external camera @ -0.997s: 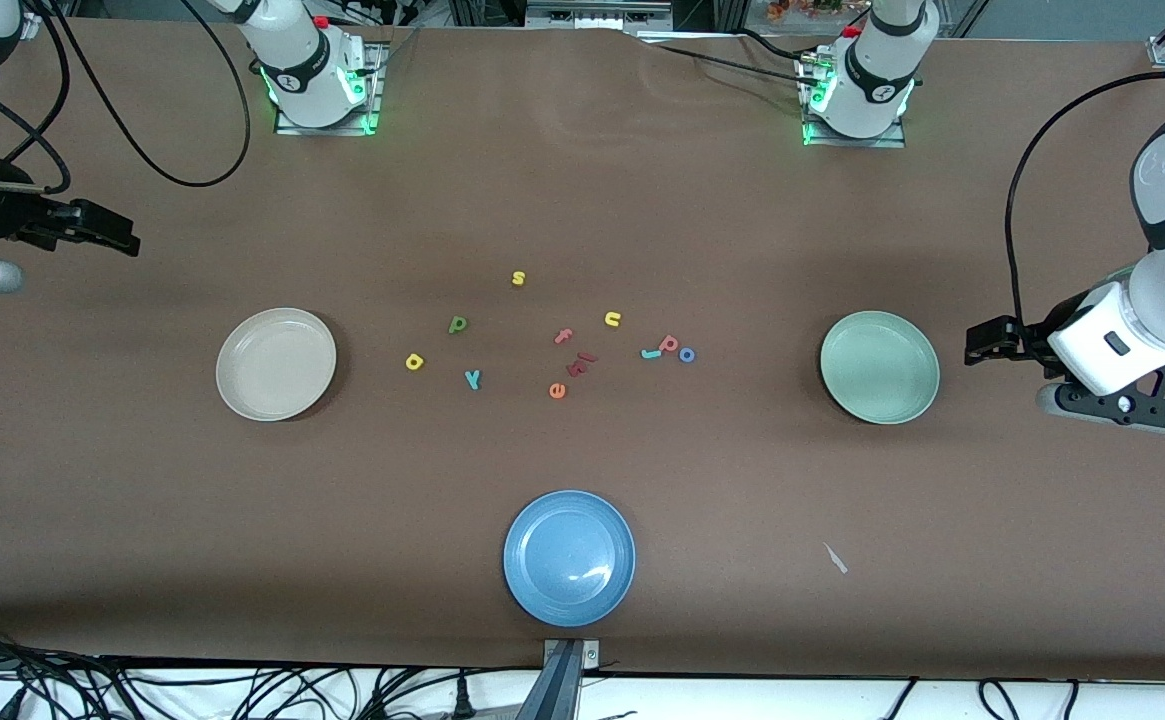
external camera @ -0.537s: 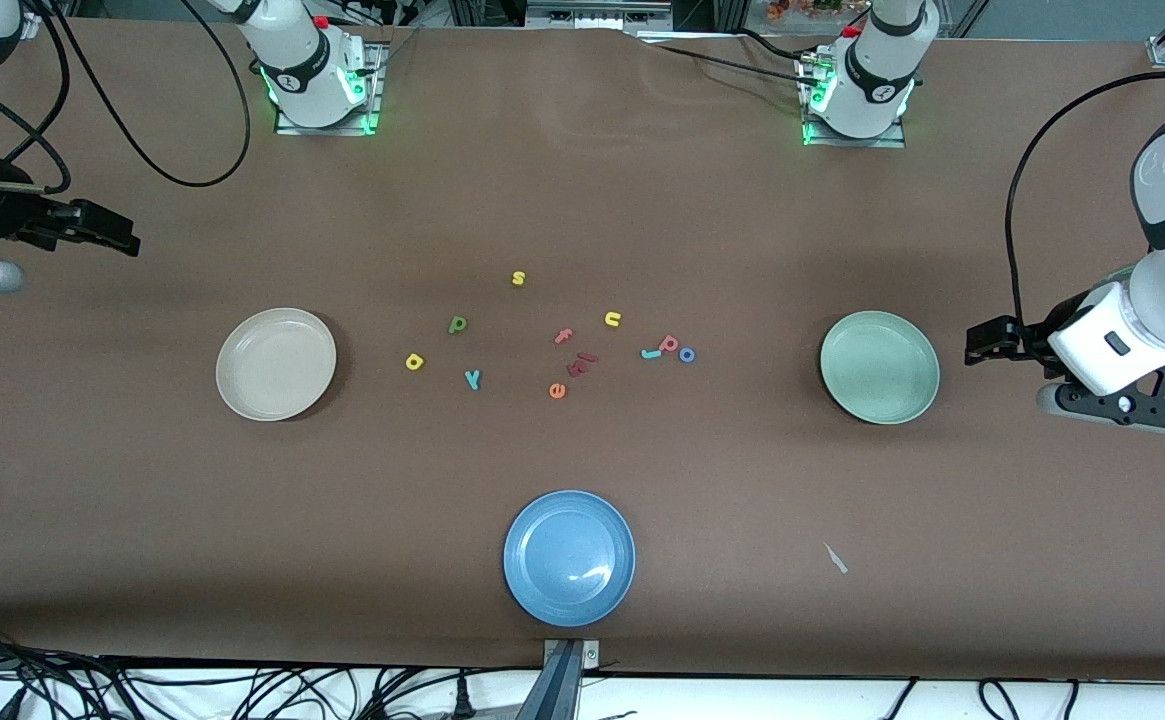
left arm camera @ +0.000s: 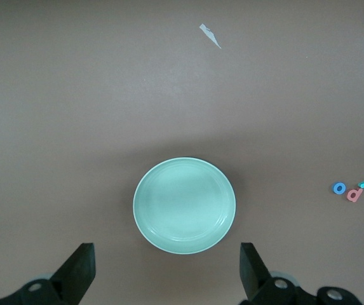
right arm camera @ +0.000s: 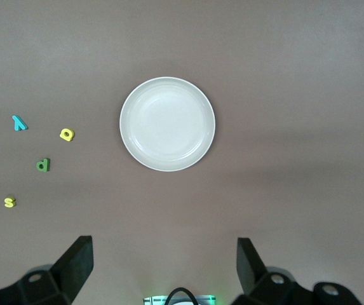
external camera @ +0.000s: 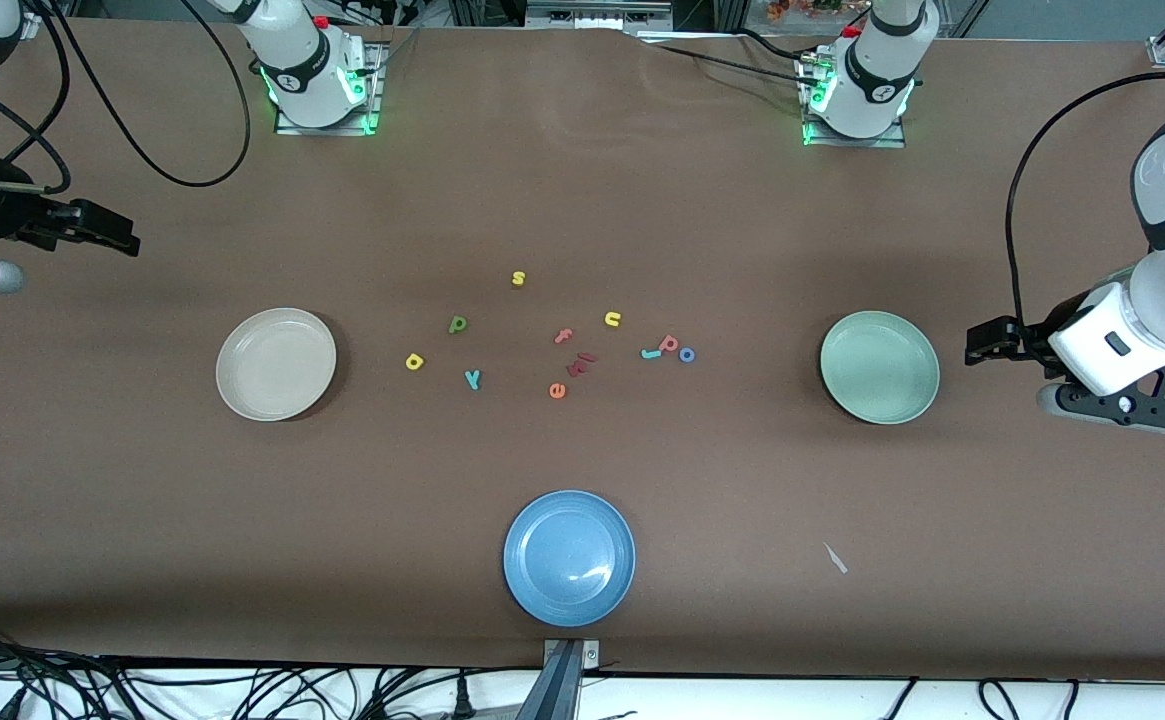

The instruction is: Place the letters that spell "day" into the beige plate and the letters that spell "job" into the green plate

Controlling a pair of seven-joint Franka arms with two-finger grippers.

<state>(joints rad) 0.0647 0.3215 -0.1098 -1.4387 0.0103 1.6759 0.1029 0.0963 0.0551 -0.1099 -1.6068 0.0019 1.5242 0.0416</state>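
Observation:
The beige plate [external camera: 276, 364] [right arm camera: 167, 124] lies empty toward the right arm's end, the green plate [external camera: 879, 367] [left arm camera: 185, 204] empty toward the left arm's end. Between them lie the green d [external camera: 458, 324], yellow a [external camera: 415, 362] and teal y [external camera: 473, 378], and closer to the green plate the teal j [external camera: 650, 353], pinkish b [external camera: 669, 345] and blue o [external camera: 687, 355], bunched together. My right gripper [external camera: 127, 240] [right arm camera: 162, 267] hangs open over bare table at its own end. My left gripper [external camera: 977, 345] [left arm camera: 166, 273] hangs open over the table beside the green plate.
A blue plate [external camera: 569, 557] sits near the front edge. Among the letters lie a yellow s [external camera: 518, 278], a yellow u [external camera: 612, 319], a pink f [external camera: 564, 336], an orange e [external camera: 557, 390] and dark red pieces [external camera: 580, 364]. A white scrap [external camera: 835, 558] lies nearer the front camera than the green plate.

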